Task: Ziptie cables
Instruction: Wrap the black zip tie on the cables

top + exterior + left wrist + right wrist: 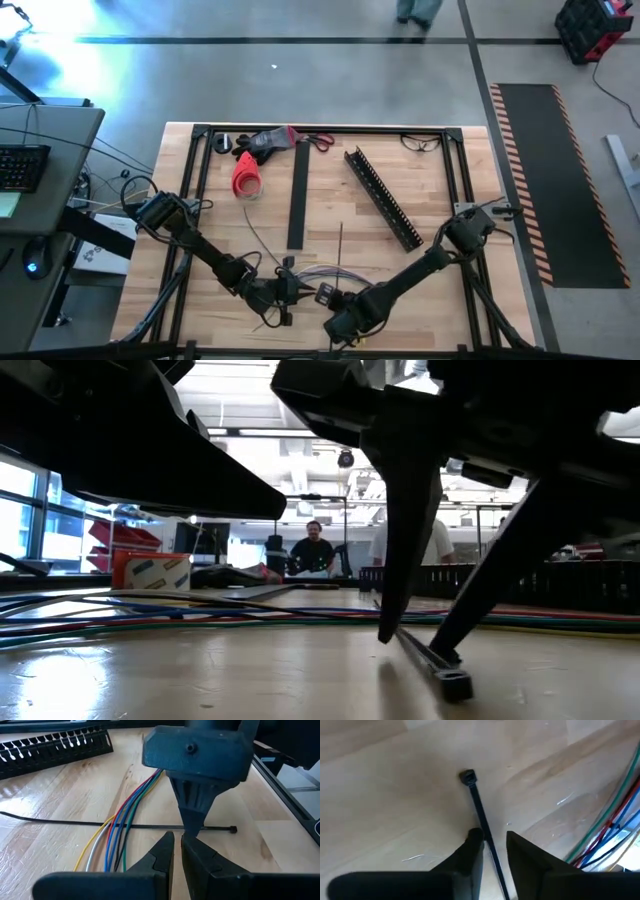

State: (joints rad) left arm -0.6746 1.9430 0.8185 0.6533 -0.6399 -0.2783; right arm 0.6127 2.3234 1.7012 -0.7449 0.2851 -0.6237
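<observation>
Right wrist view alone shows the right hand (494,845) narrowly straddling the zip tie (479,810) (left hand (177,851) nearly closed).

The cables (122,822) are showing red, blue, green, yellow and pale grey strands against the light, pale-grained wood of the table (440,200), and the thin zip tie (481,820) lying across them is showing plain black. Near the table's far edge a red cone-shaped item (246,178) is standing out beside a black slotted channel (382,197) and a flat black strip (298,200), while both arms are appearing dark throughout
</observation>
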